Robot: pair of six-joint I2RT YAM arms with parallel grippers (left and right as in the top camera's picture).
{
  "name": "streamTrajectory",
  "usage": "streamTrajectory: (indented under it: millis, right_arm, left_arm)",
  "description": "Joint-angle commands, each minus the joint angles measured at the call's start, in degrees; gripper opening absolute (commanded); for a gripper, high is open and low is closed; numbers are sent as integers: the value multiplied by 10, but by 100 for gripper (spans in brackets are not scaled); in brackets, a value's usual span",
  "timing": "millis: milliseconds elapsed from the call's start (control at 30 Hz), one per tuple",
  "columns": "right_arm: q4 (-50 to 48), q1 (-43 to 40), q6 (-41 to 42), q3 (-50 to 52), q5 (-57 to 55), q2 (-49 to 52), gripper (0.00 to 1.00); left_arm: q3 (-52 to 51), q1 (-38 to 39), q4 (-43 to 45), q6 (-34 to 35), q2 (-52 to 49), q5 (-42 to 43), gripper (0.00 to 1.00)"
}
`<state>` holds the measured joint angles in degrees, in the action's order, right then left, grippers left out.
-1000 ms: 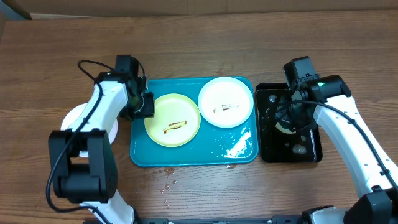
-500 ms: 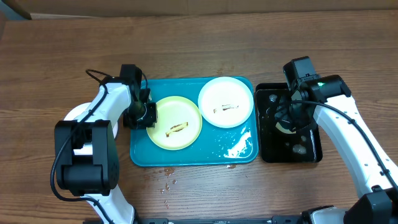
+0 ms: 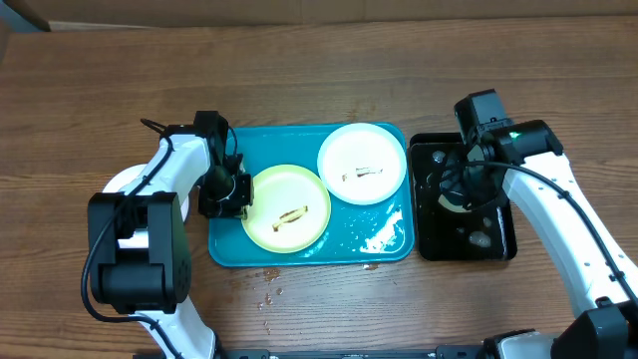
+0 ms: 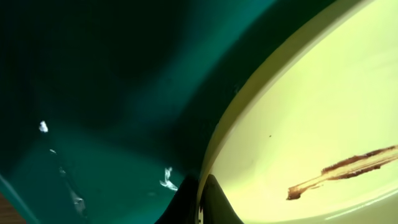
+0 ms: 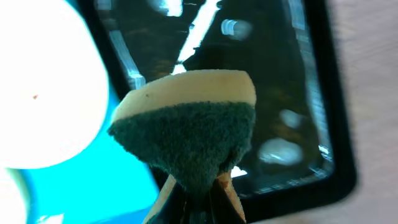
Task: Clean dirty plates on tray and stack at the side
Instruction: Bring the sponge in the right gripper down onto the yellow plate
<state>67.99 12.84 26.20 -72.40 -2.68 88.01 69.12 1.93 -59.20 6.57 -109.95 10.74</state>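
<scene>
**Teal tray, two smeared plates, both grippers clamped**

Teal tray (image 3: 224, 251) at the centre of the wooden table (image 3: 319, 80); on it lie a green plate (image 3: 286, 208) at front left and a white plate (image 3: 362, 164) at rear right, rims close together; each bears a brown smear (image 3: 291, 215) at its centre; a wet patch (image 3: 380, 234) glistens on the tray floor at front right. Third plate (image 3: 112, 185), white, rests on the table just left of the tray, partly hidden by the left arm. Left gripper (image 3: 234, 191) sits at the left rim of the green plate; in the wrist view its fingertips (image 4: 214, 198) are closed on that rim. Right gripper (image 3: 461, 194) hangs over the black tub (image 3: 503, 244), which stands just right of the tray; its jaws are pinched together on a sponge (image 5: 186, 134), dark green scouring face outward, pale layer behind. Droplets (image 3: 267, 284) speckle the table in front of the tray.
</scene>
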Motion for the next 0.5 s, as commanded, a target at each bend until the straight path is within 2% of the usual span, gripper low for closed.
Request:
streamTrajectory:
  millis: [0,67,133,267,467]
  right_arm:
    - [-25,11,-73,-7,125,-15,4]
    - [-53,33,-104,-4,209,-12,4]
    - [-76,61,-112,-4,243,-7,4]
    - [-114,126,-108,-4,249,14,4]
    - [-176,218,-48,-4,247,64,4]
  left_arm:
    - [-4,28,-8,-5,-9,24,4]
    - [-4,45,-6,-1,-9,21,4]
    - [-4,58,-5,4,-9,12,4]
    - [-4,74,-5,27,-9,-20,4]
    - [-4,76,-5,29,-9,-20,4]
